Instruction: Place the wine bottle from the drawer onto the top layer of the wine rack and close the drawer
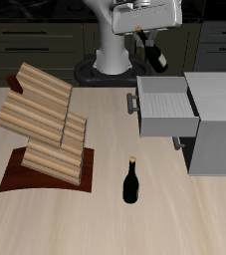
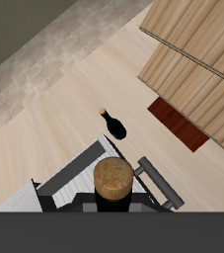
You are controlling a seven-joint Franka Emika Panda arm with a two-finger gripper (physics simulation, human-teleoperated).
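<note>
My gripper is high above the back of the table and shut on the wine bottle, a near-black bottle that hangs tilted above the open drawer. In the wrist view its tan cap fills the middle, with the drawer and its dark bar handle below it. The wine rack stands across the table from the drawer. Its top layer of light slats holds nothing. The rack also shows in the wrist view.
A second, look-alike bottle stands upright on the table well in from the front edge, between rack and cabinet; it also shows in the wrist view. The grey cabinet sits to the right of the drawer. The rack's reddish-brown base board lies on the table.
</note>
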